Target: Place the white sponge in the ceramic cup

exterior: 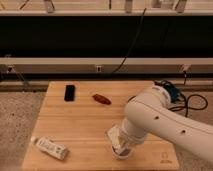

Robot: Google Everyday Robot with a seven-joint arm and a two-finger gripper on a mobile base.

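The gripper (pixel 123 148) is well above the near edge of the wooden table (pixel 85 125), directly over the ceramic cup (pixel 120 153) — apparently lined up for the drop. The white sponge (pixel 114 137) sits tilted at the gripper's left, apparently held, well above the cup's rim and not yet inside.

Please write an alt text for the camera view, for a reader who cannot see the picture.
A white robot arm reaches down over a wooden table, its hand holding the white sponge well above the ceramic cup near the front edge. Elsewhere on the table lie a white labelled bottle at front left, a black device and a small red object further back.
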